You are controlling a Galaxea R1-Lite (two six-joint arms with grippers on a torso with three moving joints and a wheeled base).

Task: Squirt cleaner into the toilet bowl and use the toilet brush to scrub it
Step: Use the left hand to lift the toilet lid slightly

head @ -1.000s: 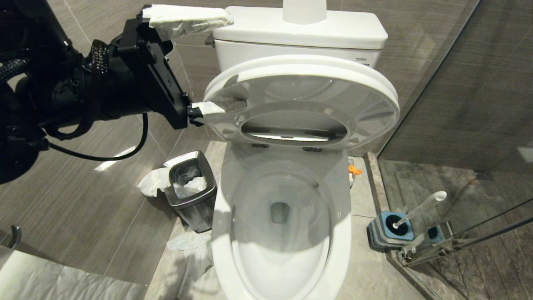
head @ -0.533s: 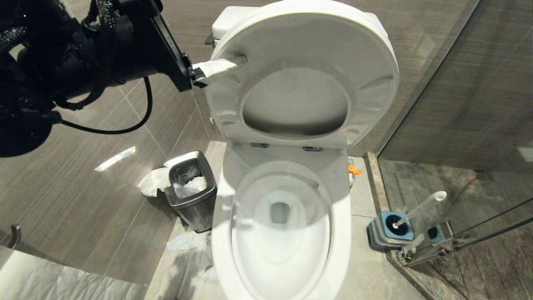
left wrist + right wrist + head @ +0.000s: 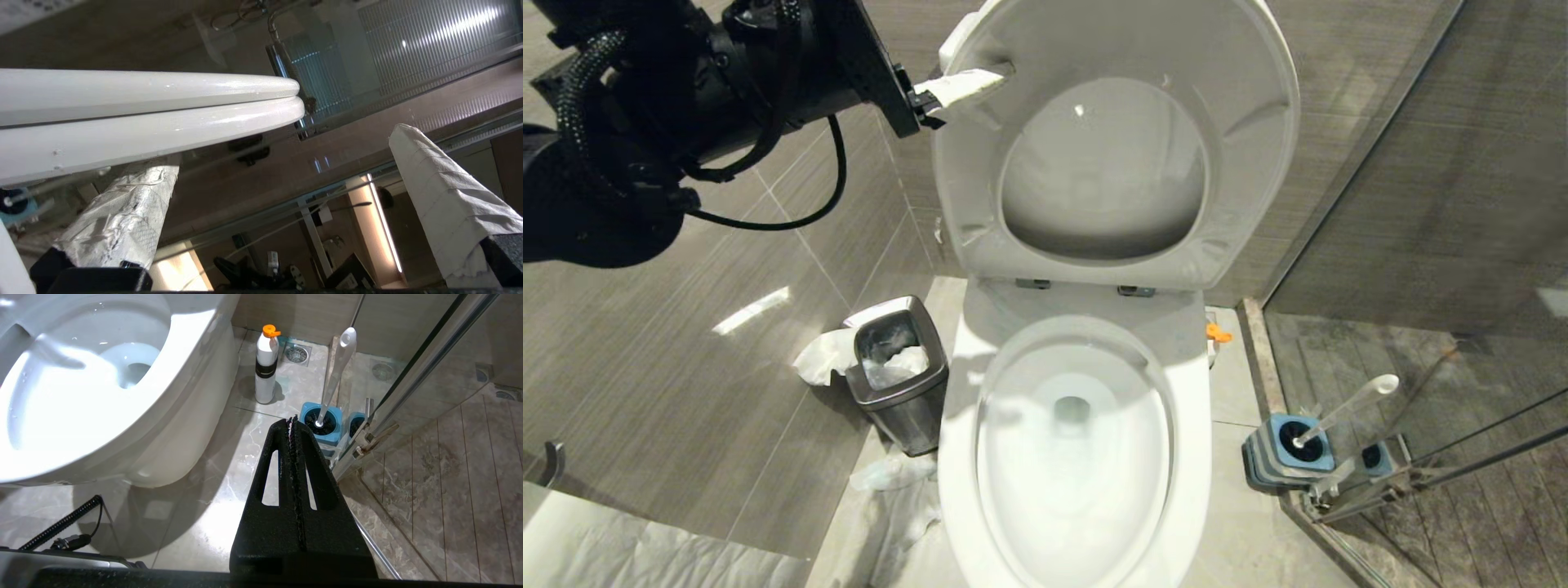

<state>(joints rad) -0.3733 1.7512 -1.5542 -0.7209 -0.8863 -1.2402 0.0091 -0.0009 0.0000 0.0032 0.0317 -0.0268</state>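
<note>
The toilet bowl (image 3: 1074, 490) lies open and white, with its seat (image 3: 956, 188) and lid swung up against the tank. My left gripper (image 3: 282, 149) is open at the seat's upper left edge. One tissue-wrapped finger (image 3: 960, 84) presses on the seat's underside, and the other is beyond the lid. The toilet brush (image 3: 1347, 403) stands in its blue holder (image 3: 1286, 449) on the floor to the right. My right gripper (image 3: 292, 418) is shut and empty, low above the floor, pointing at that holder (image 3: 320, 424). No cleaner liquid shows in the bowl.
A white bottle with an orange cap (image 3: 266, 367) stands on the floor between toilet and brush holder. A steel waste bin (image 3: 898, 384) with tissue sits left of the toilet, with more tissue on the floor. A glass shower partition (image 3: 1421, 457) closes the right side.
The seat and lid have swung from half raised to upright, hiding the tank. My left gripper rose with them, its finger staying on the seat's edge.
</note>
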